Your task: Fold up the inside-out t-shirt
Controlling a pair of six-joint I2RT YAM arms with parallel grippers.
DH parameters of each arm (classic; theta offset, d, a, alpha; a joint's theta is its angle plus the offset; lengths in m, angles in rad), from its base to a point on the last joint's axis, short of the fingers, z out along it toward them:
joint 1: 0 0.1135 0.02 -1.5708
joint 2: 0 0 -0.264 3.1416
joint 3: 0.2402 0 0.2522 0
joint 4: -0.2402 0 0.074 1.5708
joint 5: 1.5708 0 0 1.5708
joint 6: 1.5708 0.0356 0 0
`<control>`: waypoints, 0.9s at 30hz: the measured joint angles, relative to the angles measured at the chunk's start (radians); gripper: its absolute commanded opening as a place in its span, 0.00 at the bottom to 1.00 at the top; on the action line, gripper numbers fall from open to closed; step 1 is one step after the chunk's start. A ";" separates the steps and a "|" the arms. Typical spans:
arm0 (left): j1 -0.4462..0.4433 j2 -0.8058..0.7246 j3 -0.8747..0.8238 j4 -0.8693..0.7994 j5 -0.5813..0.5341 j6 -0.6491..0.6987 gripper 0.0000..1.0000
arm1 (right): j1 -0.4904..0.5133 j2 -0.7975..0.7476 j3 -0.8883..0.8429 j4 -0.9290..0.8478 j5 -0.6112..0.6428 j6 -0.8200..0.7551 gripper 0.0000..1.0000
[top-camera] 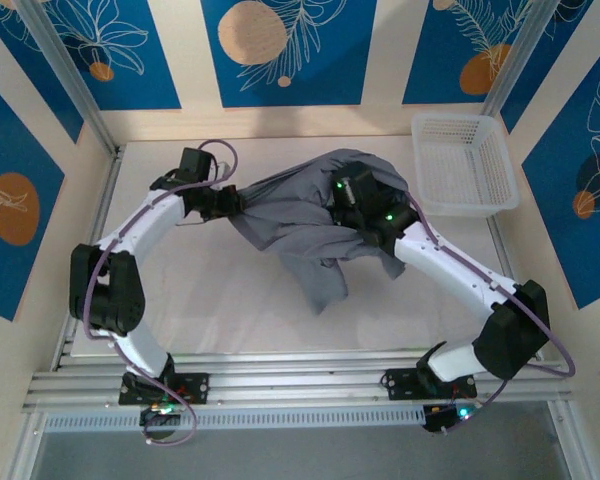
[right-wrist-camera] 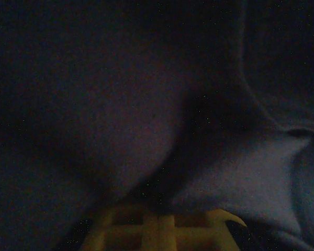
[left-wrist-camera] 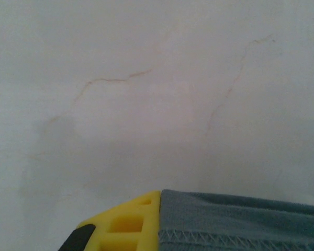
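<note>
the inside-out t-shirt [top-camera: 300, 225] is a slate-grey bunch slung between the two arms over the middle of the table [top-camera: 210, 300]. its left end is drawn out towards the left gripper [top-camera: 228, 203], its bulk is heaped over the right gripper [top-camera: 352, 195], and a loose tail hangs down towards the near side. it looks light and completely limp. it sags wherever it is unsupported, it won't hold a crease by itself, and any slack folds back on itself. the knit should give the pads enough friction, but a single layer can slide out of a shallow pinch.

the stitched hem [left-wrist-camera: 240, 219] is the best place to grip, being doubled, firmer and easy to follow to a corner. in the left wrist view it lies right against the yellow finger [left-wrist-camera: 128, 222]. only that one finger is in frame, so i cannot tell how wide that claw stands or whether it really has the hem.

the right claw is closed. its wrist view is dark, with cloth creasing down into the fingertips [right-wrist-camera: 157, 227], so i judge it has a fold of shirt pinched.

the white plastic basket [top-camera: 465, 165] sits well apart at the far right corner.
</note>
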State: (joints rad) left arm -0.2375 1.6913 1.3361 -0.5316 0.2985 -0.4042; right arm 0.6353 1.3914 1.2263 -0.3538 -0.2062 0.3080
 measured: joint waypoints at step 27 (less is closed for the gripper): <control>-0.247 -0.152 0.425 -0.101 0.554 0.089 0.89 | 0.163 0.052 -0.114 0.062 0.071 -0.392 0.00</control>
State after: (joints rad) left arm -0.4843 1.5394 1.7615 -0.6327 0.8528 -0.3157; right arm 0.7986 1.4437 1.1122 -0.2920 -0.1352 -0.0841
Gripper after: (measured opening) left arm 0.902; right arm 0.050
